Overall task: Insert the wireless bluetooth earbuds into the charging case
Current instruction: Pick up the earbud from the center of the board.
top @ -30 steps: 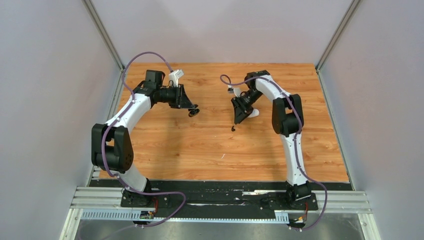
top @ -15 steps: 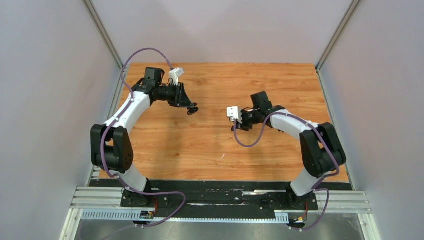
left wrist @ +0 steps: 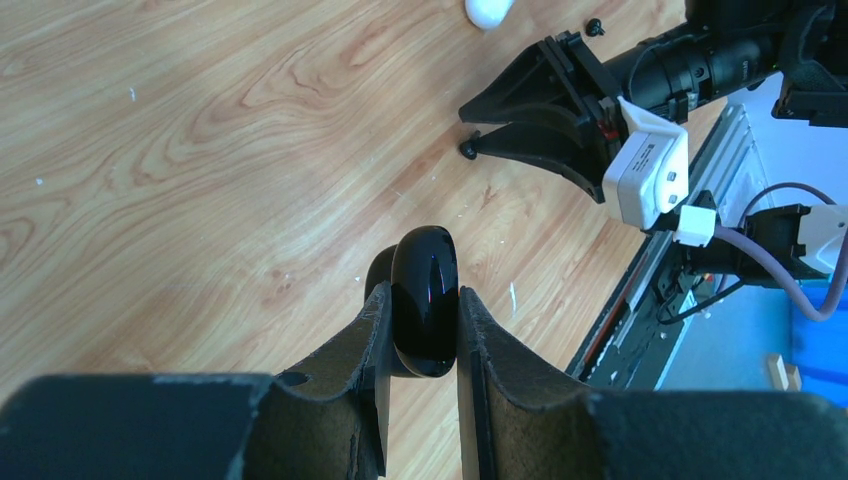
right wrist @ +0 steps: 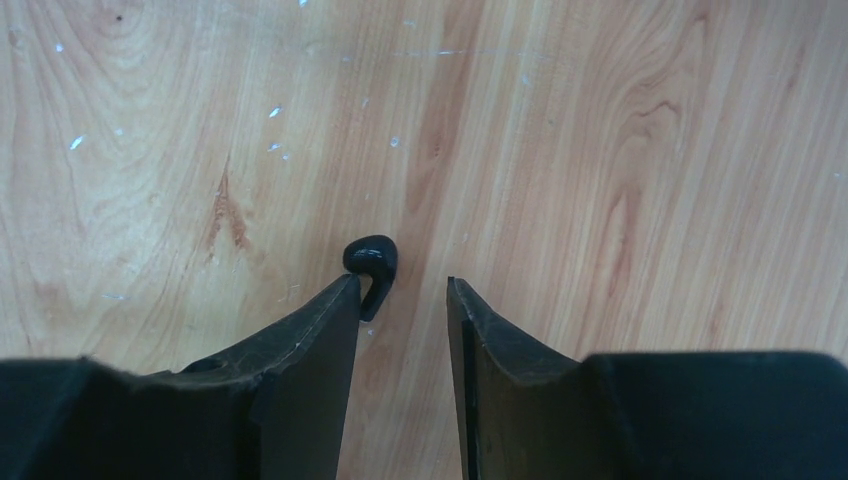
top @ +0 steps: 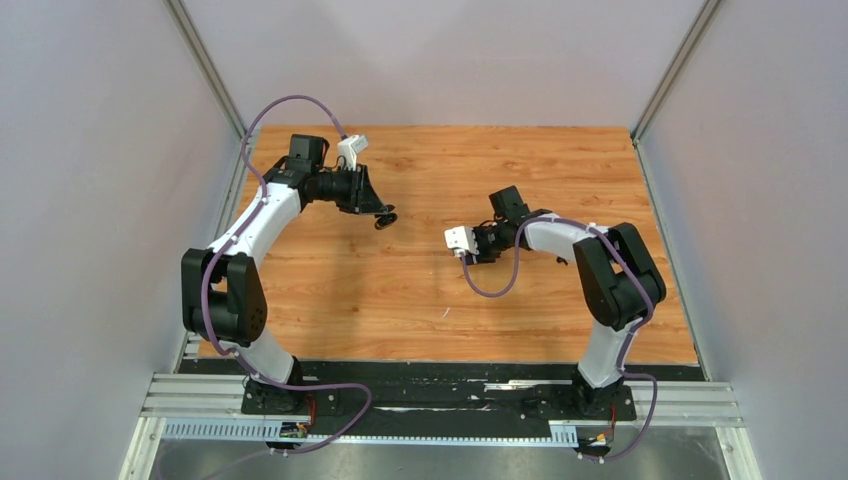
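The left gripper point(left wrist: 422, 296) is closed on a glossy black pebble-shaped charging case point(left wrist: 425, 268), held on edge above the light wooden table point(left wrist: 200, 150). The right gripper point(right wrist: 402, 285) stands open and empty. A small black stemmed earbud point(right wrist: 371, 258) lies on the wood just beside the tip of one jaw (touching or not, I cannot tell).

Wood-grain tabletop point(top: 400, 300), plain grey walls point(top: 90, 150) w/ alu corner posts point(top: 206, 65).
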